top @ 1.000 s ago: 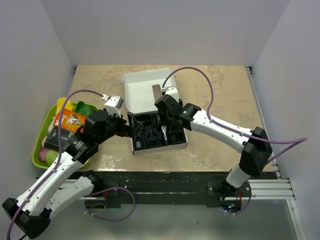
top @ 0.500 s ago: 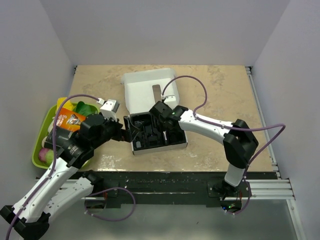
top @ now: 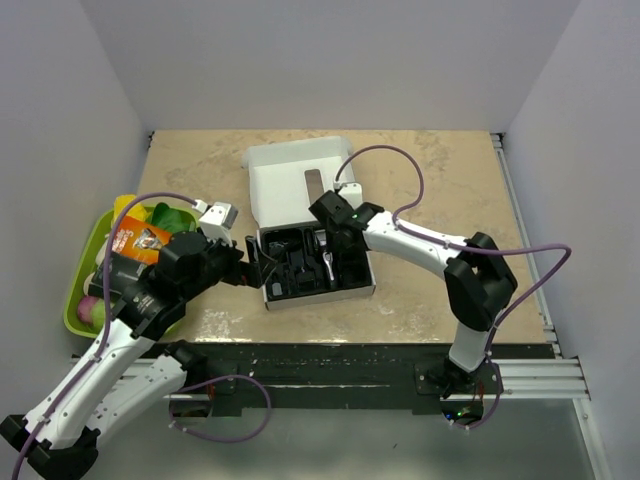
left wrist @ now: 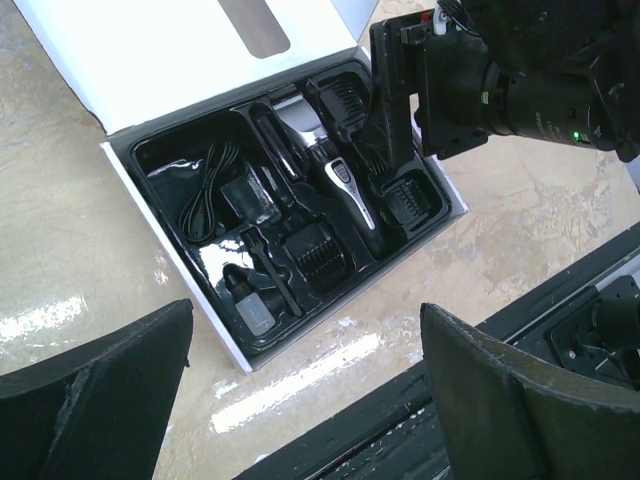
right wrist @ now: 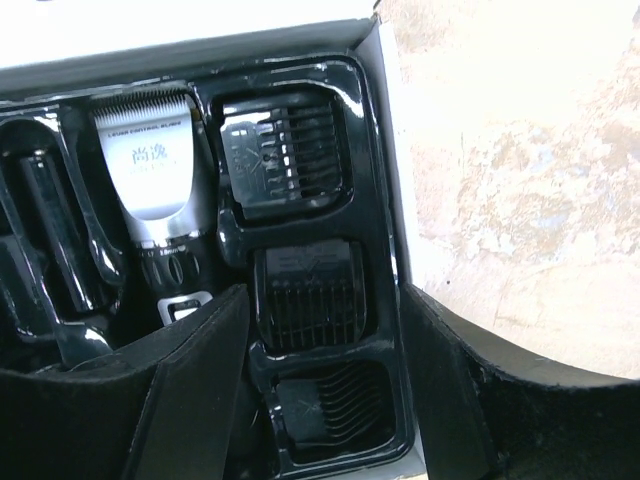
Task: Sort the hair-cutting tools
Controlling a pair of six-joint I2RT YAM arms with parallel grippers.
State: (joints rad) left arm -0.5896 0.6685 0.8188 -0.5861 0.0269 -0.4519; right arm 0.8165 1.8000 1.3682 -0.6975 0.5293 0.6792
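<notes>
The hair clipper (left wrist: pixel 346 192) lies in the black insert of the open white box (top: pixel 320 298), its silver blade head (right wrist: pixel 150 165) toward the lid. Black comb attachments (right wrist: pixel 285 155) (right wrist: pixel 310 295) (right wrist: pixel 335 405) fill the insert's right column; another (left wrist: pixel 320 255) sits near the front. The thin black cord (left wrist: pixel 200 195) lies coiled in the left compartment. My right gripper (right wrist: pixel 330 390) is open, its fingers straddling the right column of combs and holding nothing. My left gripper (left wrist: pixel 305 400) is open and empty, above the table at the box's near left corner.
The box lid (top: pixel 290 185) lies open toward the back. A small bottle (left wrist: pixel 250 305) and a thin brush (left wrist: pixel 270 265) also sit in the insert. A green tray (top: pixel 80 290) of packets and fruit stands at the left, beside my left arm.
My right gripper swung left over the insert's middle, then came back to the right column of combs. My left arm drew slightly toward the near edge.
</notes>
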